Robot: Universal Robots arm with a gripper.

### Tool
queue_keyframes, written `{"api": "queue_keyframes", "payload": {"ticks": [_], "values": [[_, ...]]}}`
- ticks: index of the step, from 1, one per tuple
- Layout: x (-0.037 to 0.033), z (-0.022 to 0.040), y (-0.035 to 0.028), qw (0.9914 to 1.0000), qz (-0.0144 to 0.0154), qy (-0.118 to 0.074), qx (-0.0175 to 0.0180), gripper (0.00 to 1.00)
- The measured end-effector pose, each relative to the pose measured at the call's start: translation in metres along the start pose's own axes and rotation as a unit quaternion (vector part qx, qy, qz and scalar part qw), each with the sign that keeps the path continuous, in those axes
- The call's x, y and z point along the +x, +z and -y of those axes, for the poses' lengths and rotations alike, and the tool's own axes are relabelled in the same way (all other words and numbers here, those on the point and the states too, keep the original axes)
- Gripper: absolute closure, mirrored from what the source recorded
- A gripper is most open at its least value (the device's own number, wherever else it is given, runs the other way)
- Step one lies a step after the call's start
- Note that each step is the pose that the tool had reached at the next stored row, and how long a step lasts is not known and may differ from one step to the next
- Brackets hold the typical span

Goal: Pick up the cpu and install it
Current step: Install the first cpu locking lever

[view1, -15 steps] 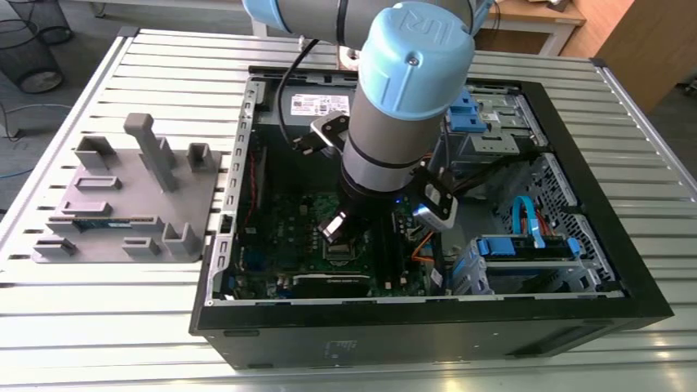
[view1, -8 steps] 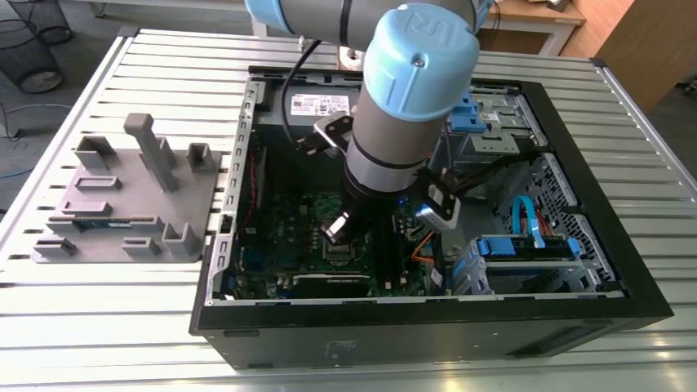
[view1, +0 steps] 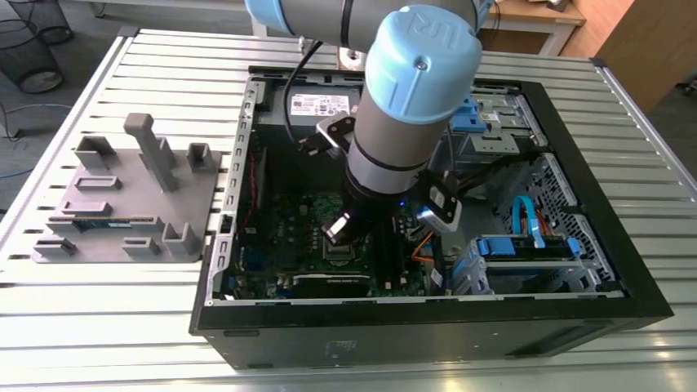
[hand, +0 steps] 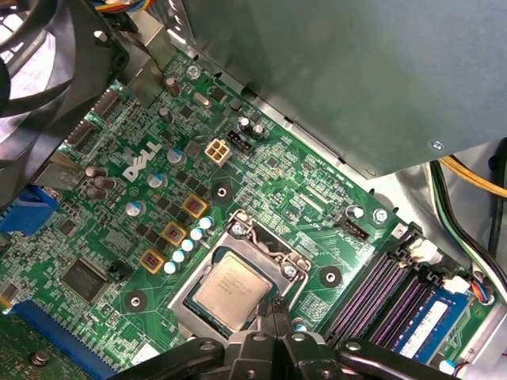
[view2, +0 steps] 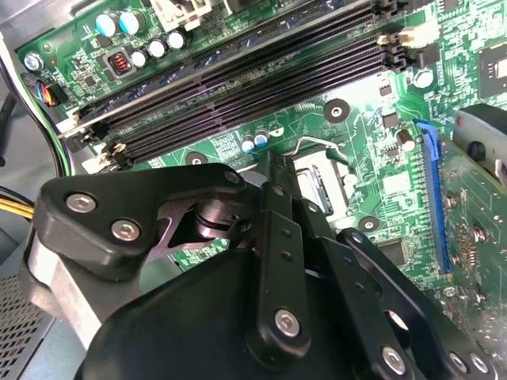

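The cpu [hand: 232,290], a small square chip with a silver-grey top, lies flat in the metal-framed socket [hand: 247,234] on the green motherboard [hand: 150,214]. My gripper [hand: 274,310] stands right at the chip's edge with its thin black fingers drawn together, holding nothing. In the second wrist view the gripper [view2: 273,165] covers most of the socket [view2: 323,180], and a bent wire lever [view2: 313,143] shows beside it. In the exterior view the gripper [view1: 339,232] reaches down into the open computer case [view1: 436,314], low over the board.
Dark memory slots [view2: 238,71] run beside the socket, one holding a blue stick [hand: 432,321]. A big grey metal box [hand: 333,71] looms over the board. Cables and blue drive brackets [view1: 523,245] fill the case's right side. A grey fixture [view1: 130,196] sits outside at the exterior view's left.
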State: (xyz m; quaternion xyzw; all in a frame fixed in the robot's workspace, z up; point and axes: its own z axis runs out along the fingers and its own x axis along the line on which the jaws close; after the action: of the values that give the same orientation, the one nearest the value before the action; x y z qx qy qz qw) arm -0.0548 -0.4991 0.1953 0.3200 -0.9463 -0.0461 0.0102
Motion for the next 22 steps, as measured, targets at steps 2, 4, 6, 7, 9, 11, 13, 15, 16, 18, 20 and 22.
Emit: {"api": "queue_keyframes", "payload": {"ticks": [2, 4, 6, 7, 9, 11, 13, 15, 16, 18, 20, 22], "values": [[0.0009, 0.0011, -0.0001, 1.0, 0.0018, 0.0, -0.0024, 0.89], [0.0017, 0.0022, -0.0004, 0.99998, 0.0037, 0.0, -0.0049, 0.89], [0.0025, 0.0032, -0.0008, 0.99993, 0.0074, 0.0, -0.0097, 0.89], [0.0028, 0.0036, -0.0012, 0.99987, 0.0098, 0.0, -0.0129, 0.89], [0.0035, 0.0044, -0.0015, 0.99973, 0.0142, -0.001, -0.0186, 0.89], [0.0043, 0.0055, -0.0016, 0.99964, 0.0163, -0.001, -0.0214, 0.89], [0.0056, 0.0071, -0.0016, 0.9996, 0.0171, -0.001, -0.0224, 0.89], [0.0073, 0.0094, -0.002, 0.9996, 0.0171, -0.001, -0.0225, 0.89], [0.0079, 0.0102, -0.002, 0.9996, 0.0172, -0.001, -0.0226, 0.89], [0.0089, 0.0113, -0.0022, 0.9996, 0.0172, 0.0, -0.0225, 0.89], [0.0091, 0.0118, -0.0022, 0.99955, 0.0181, 0.0, -0.0238, 0.89], [0.0097, 0.0127, -0.0015, 0.99948, 0.0196, 0.0, -0.0256, 0.89]]}}
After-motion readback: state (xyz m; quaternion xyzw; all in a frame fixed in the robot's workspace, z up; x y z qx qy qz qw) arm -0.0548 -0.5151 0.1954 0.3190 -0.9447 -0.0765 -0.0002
